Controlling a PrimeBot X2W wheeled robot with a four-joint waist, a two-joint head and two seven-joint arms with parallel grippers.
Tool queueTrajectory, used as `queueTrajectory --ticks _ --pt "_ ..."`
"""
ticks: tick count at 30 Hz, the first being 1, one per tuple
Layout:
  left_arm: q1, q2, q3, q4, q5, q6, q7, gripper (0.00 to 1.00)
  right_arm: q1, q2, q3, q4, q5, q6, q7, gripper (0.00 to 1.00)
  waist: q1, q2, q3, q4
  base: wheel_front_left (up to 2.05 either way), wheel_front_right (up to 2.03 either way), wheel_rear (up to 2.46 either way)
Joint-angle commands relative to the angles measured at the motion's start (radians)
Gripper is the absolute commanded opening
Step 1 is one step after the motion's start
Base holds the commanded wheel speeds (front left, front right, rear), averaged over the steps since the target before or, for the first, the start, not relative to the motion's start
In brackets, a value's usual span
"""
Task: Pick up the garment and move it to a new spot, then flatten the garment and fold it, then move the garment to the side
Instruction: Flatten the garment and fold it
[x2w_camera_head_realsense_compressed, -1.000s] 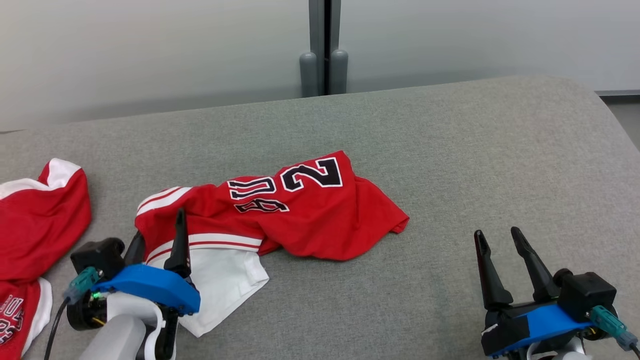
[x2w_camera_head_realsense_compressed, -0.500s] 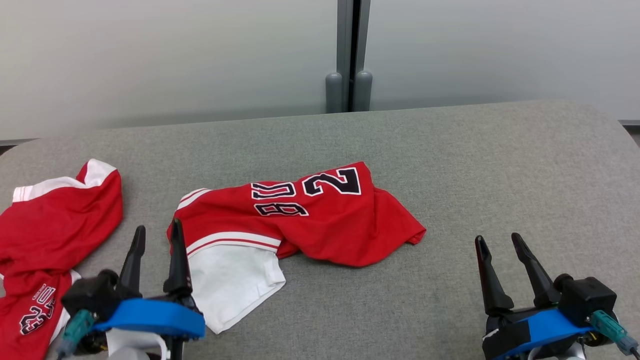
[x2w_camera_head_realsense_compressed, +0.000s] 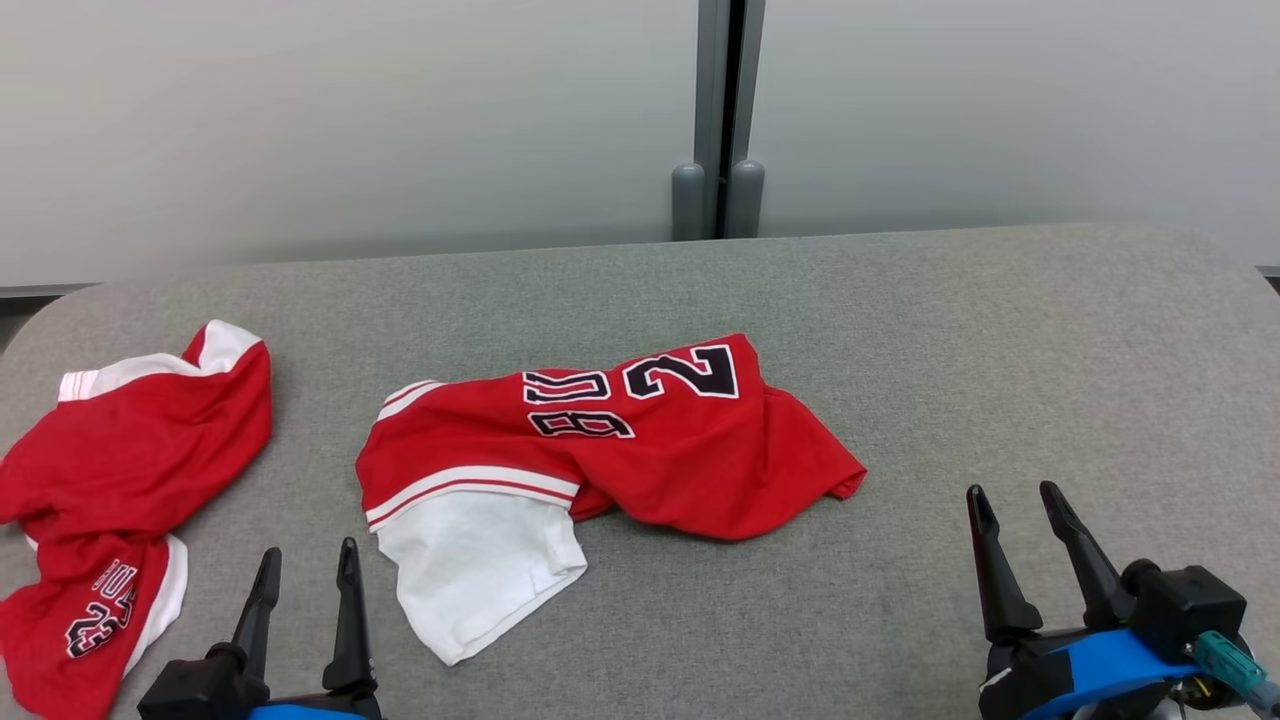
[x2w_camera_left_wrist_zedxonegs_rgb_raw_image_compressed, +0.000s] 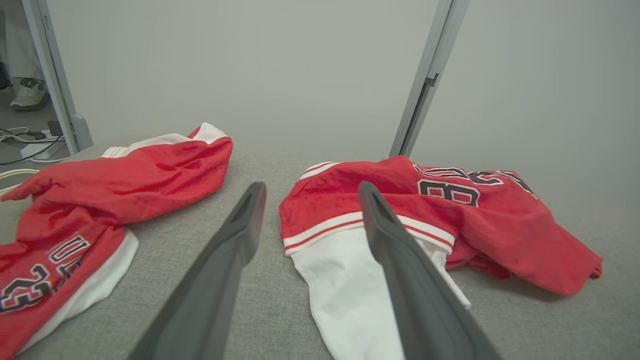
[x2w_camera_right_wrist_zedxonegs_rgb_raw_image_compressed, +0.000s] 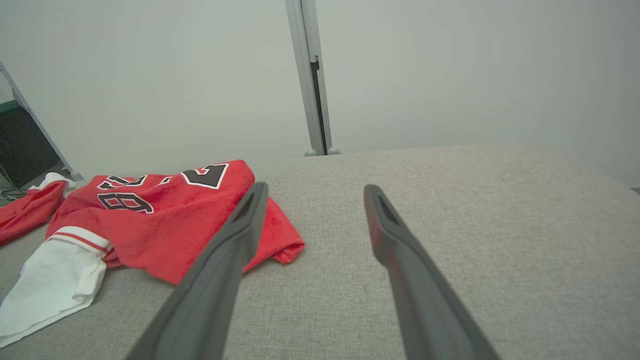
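Jaws wide open, empty, on left gripper (x2w_camera_head_realsense_compressed: 308, 552) and right gripper (x2w_camera_head_realsense_compressed: 1012, 492). Crumpled jersey (x2w_camera_head_realsense_compressed: 650, 460) at left's 1 o'clock; guessing flattening's next, grab edges.

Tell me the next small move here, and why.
Probably reach the right gripper left to the red right-hand corner of the crumpled jersey and pinch it to begin flattening. The jersey lies bunched on the grey table, both sets of jaws stand open and empty, and that corner lies close by the right gripper; the left gripper sits farther off.
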Motion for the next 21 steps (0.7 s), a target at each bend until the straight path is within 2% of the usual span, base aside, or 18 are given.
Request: queueTrajectory --ticks 1,4,8,13,15,21 --pt "0.010 -0.005 0.012 0.002 0.014 -0.014 -0.004 1.00 0.010 -0.003 -0.004 -0.005 -0.010 0.000 0.005 1.00 0.0000 0.0000 0.001 0.006 0.00 0.00 0.00" --pt "0.008 -0.019 0.025 0.004 0.027 -0.025 -0.004 1.00 -0.007 -0.003 0.001 -0.002 -0.009 0.000 0.023 1.00 0.0000 0.0000 0.009 0.015 0.00 0.00 0.00" --pt "-0.010 -0.033 0.040 0.006 0.042 -0.042 -0.004 1.00 -0.089 -0.004 0.014 0.041 -0.031 0.000 0.106 1.00 0.0000 0.0000 0.031 0.017 0.00 0.00 0.00" --pt "-0.036 -0.042 0.044 0.012 0.063 -0.058 -0.004 1.00 -0.224 -0.003 0.007 0.186 -0.032 0.000 0.263 1.00 0.0000 0.0000 0.065 0.033 0.00 0.00 0.00" --pt "-0.041 -0.044 0.045 0.013 0.066 -0.059 -0.004 1.00 -0.251 -0.003 0.002 0.228 -0.016 0.000 0.290 1.00 0.0000 0.0000 0.070 0.039 0.00 0.00 0.00" --pt "-0.071 -0.056 0.053 0.010 0.075 -0.069 -0.004 1.00 -0.369 -0.004 0.019 0.430 -0.101 0.000 0.398 1.00 0.0000 0.0000 0.101 0.078 0.00 0.00 0.00"
